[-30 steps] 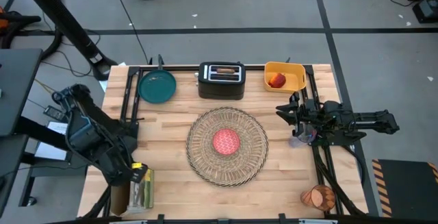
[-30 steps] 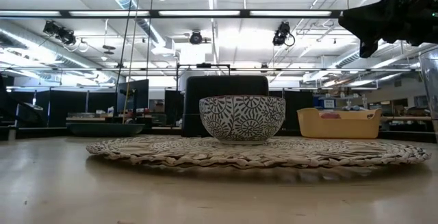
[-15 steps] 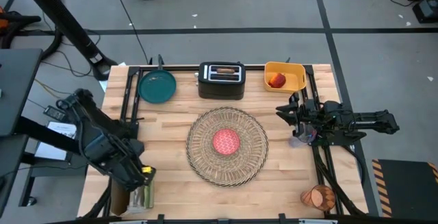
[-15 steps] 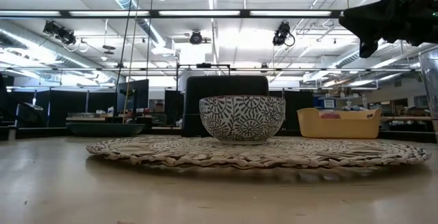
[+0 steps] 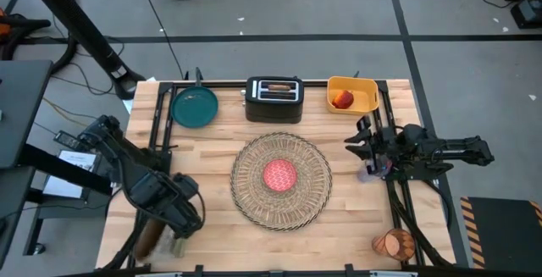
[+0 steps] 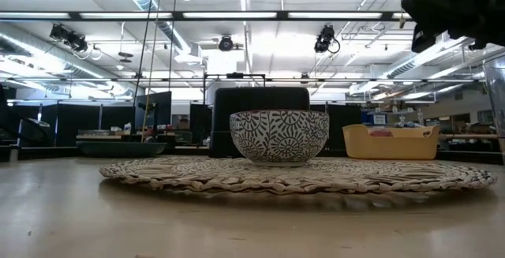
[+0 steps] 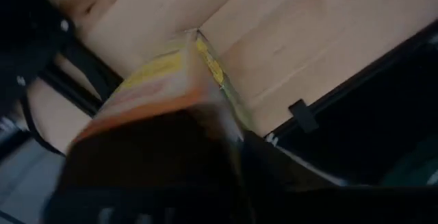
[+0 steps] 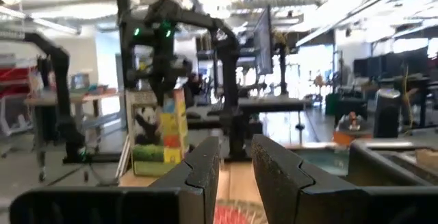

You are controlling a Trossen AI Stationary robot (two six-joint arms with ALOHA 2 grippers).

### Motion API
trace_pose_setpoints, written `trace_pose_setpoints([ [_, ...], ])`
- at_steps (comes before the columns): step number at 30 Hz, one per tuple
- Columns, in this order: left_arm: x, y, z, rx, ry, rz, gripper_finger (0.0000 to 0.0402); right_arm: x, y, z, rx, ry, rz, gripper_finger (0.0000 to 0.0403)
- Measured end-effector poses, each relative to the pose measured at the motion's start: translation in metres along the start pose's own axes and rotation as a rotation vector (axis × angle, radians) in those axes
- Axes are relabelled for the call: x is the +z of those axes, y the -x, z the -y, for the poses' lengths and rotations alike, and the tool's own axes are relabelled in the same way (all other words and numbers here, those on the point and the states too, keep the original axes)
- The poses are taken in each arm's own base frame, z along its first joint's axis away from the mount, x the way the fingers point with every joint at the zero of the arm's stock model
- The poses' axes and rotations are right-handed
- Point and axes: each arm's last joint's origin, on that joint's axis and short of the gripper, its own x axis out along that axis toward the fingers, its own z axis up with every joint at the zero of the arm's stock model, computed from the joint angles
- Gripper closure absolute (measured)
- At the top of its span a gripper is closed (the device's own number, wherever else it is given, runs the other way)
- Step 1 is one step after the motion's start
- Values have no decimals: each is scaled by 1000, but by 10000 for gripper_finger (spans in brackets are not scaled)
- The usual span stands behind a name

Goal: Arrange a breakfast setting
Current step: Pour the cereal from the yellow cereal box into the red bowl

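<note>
Placemat (image 5: 281, 180) of woven straw lay at table centre, with the small cereal bowl (image 5: 280, 174) sitting in its middle; the low view showed the patterned bowl (image 6: 278, 136) upright on the weave. Probably placed there as the anchor for the rest of the setting. Dark teal plate (image 5: 194, 108) was at 10 o'clock from the mat, against the back rail, well apart from it. Black toaster (image 5: 273, 99) stood at 12 o'clock, with what looked like toast in its slot. Yellow bin (image 5: 351, 94) at 1 o'clock held the red fruit (image 5: 342, 99). Orange tumbler (image 5: 392, 245) lay on the table near its corner at 4 o'clock, beside the frame. Blue spoon not found in these views.

Left gripper (image 5: 174, 218) was at 8 o'clock from the mat, near the front-left edge, over a cereal box (image 7: 164, 80). The left wrist view showed the box close against the camera; fingers hidden, so cannot tell whether it was gripped. In the right wrist view the same box (image 8: 155, 131) showed standing upright under that arm, likely held for pouring into the bowl.

Right gripper (image 5: 364, 149) waited at 3 o'clock, at the table's right edge, pointing toward the mat, jaws slightly apart and holding nothing.
</note>
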Motion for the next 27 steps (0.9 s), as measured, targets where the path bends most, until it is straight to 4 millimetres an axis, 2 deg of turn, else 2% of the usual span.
trace_pose_setpoints([
  [2,0,0,1,-5,-63,0,392,0,0,1,-48,-10,1,304],
  [6,0,0,0,-4,-147,5,393,-3,-1,4,-129,-2,-27,298],
  [10,0,7,1,-26,-200,7,396,-5,-4,2,-107,-16,-40,283],
  [15,1,28,0,-107,-218,46,398,-3,-10,-4,-65,30,-12,249],
  [19,2,46,1,-169,-245,150,399,-3,-16,-9,-61,41,3,227],
  [27,2,75,-3,-258,-281,282,399,-13,-30,-17,-45,28,-45,189],
])
